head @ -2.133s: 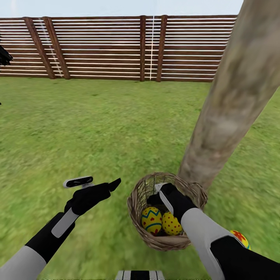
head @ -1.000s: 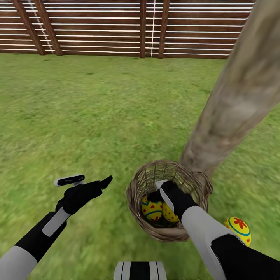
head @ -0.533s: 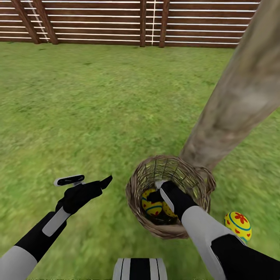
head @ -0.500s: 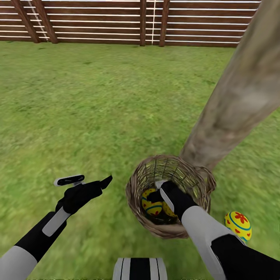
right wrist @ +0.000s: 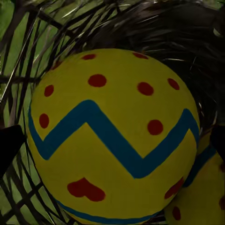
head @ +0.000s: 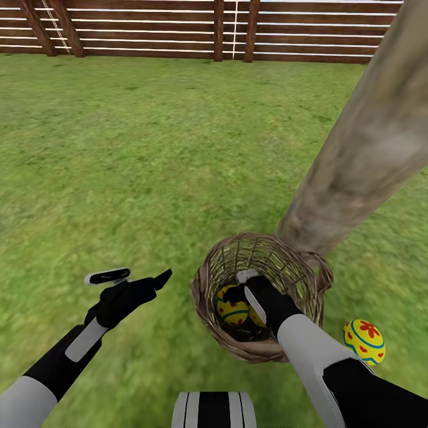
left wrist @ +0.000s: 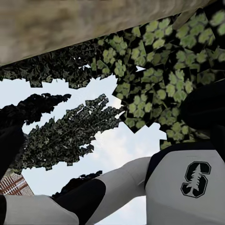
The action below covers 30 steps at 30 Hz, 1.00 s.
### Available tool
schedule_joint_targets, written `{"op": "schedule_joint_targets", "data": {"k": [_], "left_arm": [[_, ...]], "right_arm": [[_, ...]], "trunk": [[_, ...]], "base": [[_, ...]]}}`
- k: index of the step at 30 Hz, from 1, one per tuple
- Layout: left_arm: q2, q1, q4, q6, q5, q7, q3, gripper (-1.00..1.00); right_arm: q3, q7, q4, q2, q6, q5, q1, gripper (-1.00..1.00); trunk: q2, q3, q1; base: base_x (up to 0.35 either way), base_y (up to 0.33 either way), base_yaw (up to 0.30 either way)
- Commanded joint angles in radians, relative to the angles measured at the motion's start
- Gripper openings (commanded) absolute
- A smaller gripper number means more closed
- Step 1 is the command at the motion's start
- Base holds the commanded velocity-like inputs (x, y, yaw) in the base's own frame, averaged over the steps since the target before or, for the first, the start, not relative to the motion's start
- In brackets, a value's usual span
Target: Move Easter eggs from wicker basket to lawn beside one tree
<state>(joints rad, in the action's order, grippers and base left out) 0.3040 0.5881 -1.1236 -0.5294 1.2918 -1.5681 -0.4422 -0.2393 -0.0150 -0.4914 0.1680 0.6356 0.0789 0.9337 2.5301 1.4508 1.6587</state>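
Observation:
The wicker basket (head: 297, 279) stands on the lawn (head: 148, 166) at the foot of the tree (head: 356, 154). My right gripper (head: 236, 294) is down inside it, open, with a dark fingertip (right wrist: 9, 147) on either side of a yellow Easter egg (right wrist: 112, 136) with a blue zigzag and red dots, also seen from the head (head: 230, 307). A second egg (right wrist: 206, 199) lies against it, mostly hidden. The third egg (head: 364, 341) rests on the grass right of the basket, near the trunk. My left gripper (head: 160, 278) hovers open and empty over the grass, left of the basket.
A brown slatted fence (head: 178, 30) closes the far end of the lawn. The leaning trunk rises just behind the basket. The left wrist view looks up at the tree's crown (left wrist: 154, 70) and my own white trunk (left wrist: 187, 183).
The head camera has tilted down, so the fence slid up the picture. My right gripper has sunk deeper into the basket, around the egg. The left arm has hardly moved.

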Motion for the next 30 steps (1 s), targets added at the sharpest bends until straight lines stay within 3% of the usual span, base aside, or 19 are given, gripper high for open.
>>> {"op": "schedule_joint_targets", "data": {"k": [1, 11, 19, 20, 30], "left_arm": [[0.001, 0.001, 0.000, -0.010, 0.006, -0.003, -0.004, 1.00], [0.001, 0.001, 0.002, -0.010, 0.006, -0.003, -0.004, 1.00], [-0.001, 0.001, 0.007, -0.011, 0.008, -0.003, -0.005, 1.00], [-0.001, 0.001, 0.007, -0.011, 0.008, -0.003, -0.005, 1.00], [-0.002, 0.001, 0.008, -0.011, 0.008, -0.003, -0.006, 1.00]], "right_arm": [[-0.005, 0.002, -0.001, -0.001, 0.003, 0.008, 0.000, 1.00], [-0.004, 0.003, 0.005, -0.001, 0.007, 0.015, 0.000, 1.00], [-0.002, 0.005, 0.010, -0.002, 0.015, 0.018, 0.000, 1.00], [-0.002, 0.005, 0.010, -0.002, 0.015, 0.018, 0.000, -1.00], [-0.001, 0.004, 0.010, -0.002, 0.015, 0.018, 0.000, -1.00]], "trunk": [[0.001, 0.005, 0.000], [0.003, 0.043, 0.005], [0.004, 0.055, 0.006], [0.004, 0.055, 0.006], [0.004, 0.059, 0.007]], "base": [[0.000, 0.000, 0.000], [0.000, 0.000, 0.000], [0.000, 0.000, 0.000], [0.000, 0.000, 0.000], [0.000, 0.000, 0.000]]}}
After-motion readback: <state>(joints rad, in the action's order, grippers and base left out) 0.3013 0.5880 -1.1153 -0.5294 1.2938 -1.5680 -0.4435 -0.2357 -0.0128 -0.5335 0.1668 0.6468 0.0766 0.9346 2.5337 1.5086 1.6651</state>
